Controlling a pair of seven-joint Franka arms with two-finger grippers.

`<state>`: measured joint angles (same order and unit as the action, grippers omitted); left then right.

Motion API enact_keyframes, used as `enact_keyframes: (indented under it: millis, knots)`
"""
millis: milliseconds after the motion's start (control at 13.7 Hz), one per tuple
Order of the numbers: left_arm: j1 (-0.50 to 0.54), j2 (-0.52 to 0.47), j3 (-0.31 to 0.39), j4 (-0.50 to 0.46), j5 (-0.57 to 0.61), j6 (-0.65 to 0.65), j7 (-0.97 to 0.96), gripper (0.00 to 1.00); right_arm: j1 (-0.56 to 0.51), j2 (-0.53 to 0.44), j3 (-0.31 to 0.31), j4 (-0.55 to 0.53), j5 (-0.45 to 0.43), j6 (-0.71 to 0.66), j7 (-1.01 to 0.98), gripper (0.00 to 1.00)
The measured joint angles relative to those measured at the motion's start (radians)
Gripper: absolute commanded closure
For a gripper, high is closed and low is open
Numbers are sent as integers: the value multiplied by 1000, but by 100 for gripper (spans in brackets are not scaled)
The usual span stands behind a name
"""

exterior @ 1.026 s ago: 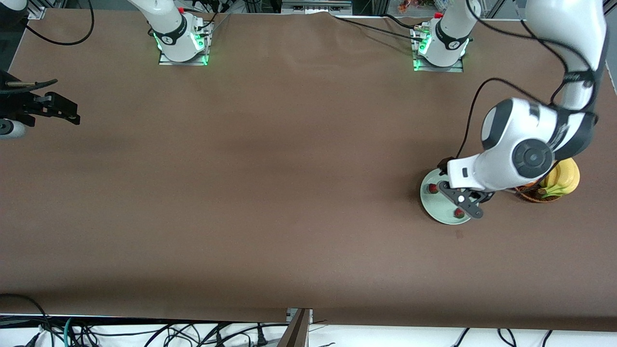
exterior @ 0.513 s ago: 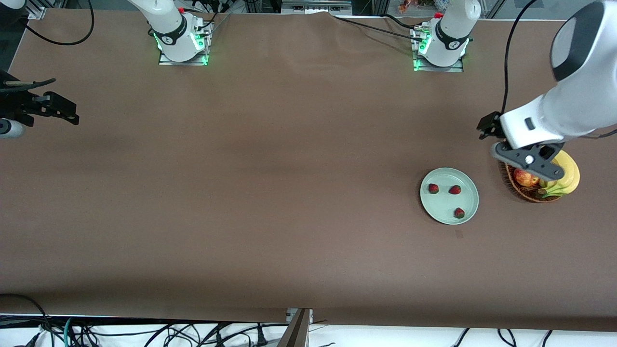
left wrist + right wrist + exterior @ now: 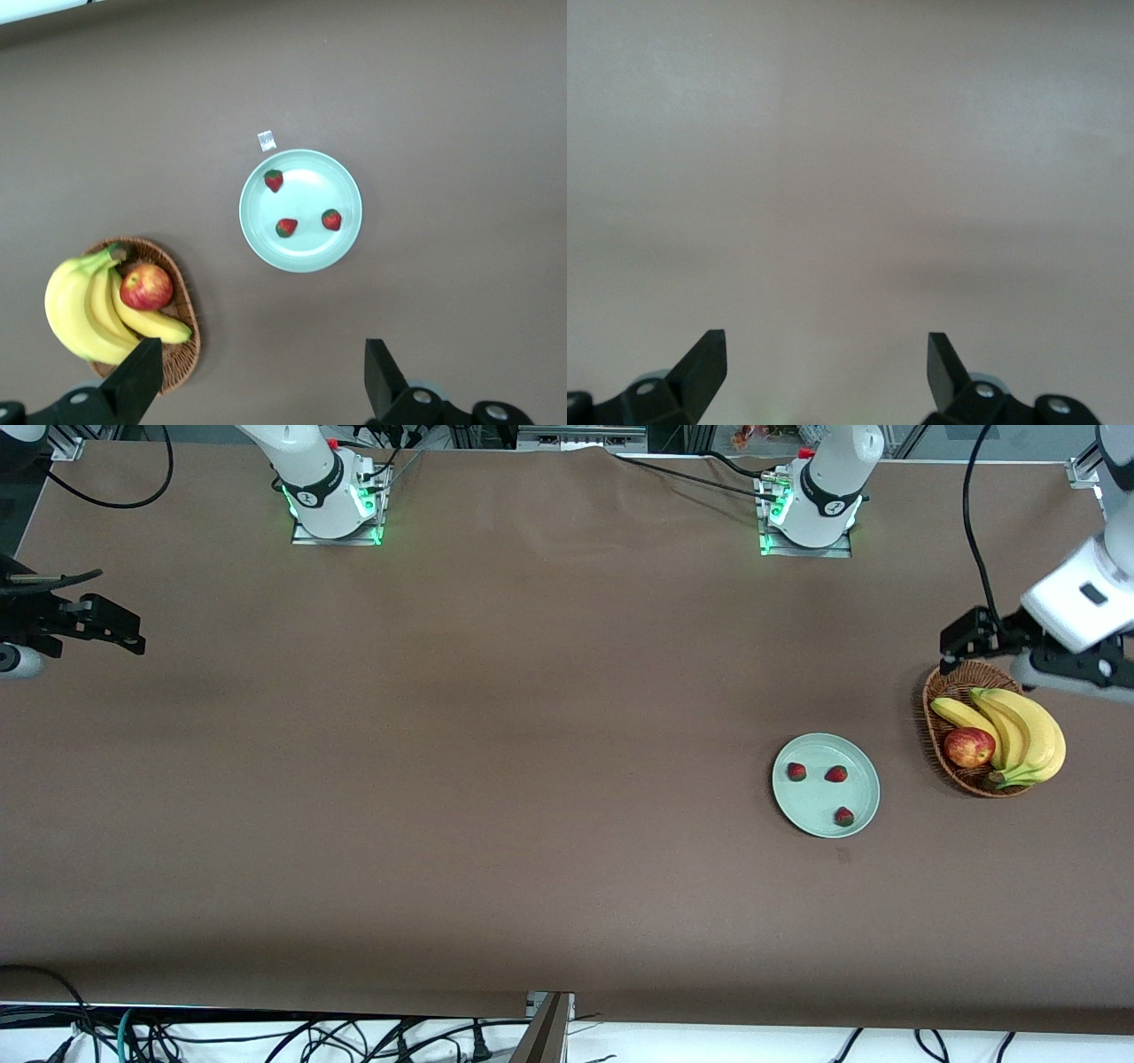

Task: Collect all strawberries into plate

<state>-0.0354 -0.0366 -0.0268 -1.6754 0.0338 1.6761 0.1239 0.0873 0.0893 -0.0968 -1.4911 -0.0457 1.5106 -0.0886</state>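
left fingers (image 3: 142,376) spread wide, empty, high over basket (image 3: 941,710), strawberries (image 3: 287,227) on plate (image 3: 301,252)

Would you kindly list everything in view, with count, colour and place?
strawberries: three, red, on the plate.
plate: one, pale mint green, toward the left arm's end of the table.
basket: one, brown wicker, beside the plate.
bananas: one bunch, yellow, in the basket.
apple: one, red, in the basket.
table: one, brown.
left claw: open, above the basket's edge.
right claw: open, waiting over bare table at the right arm's end.
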Motion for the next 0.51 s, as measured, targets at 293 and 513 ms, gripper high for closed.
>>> enact_keyframes:
  millis: [293,513]
  knots:
    - [-30,-32,56,-43,-4,2,-10,0,-1,0,-1,0,0,0,0,0]
    - [-29,-17,51,-47,6,-28,-11,0,-2,0,-1,0,0,0,0,0]
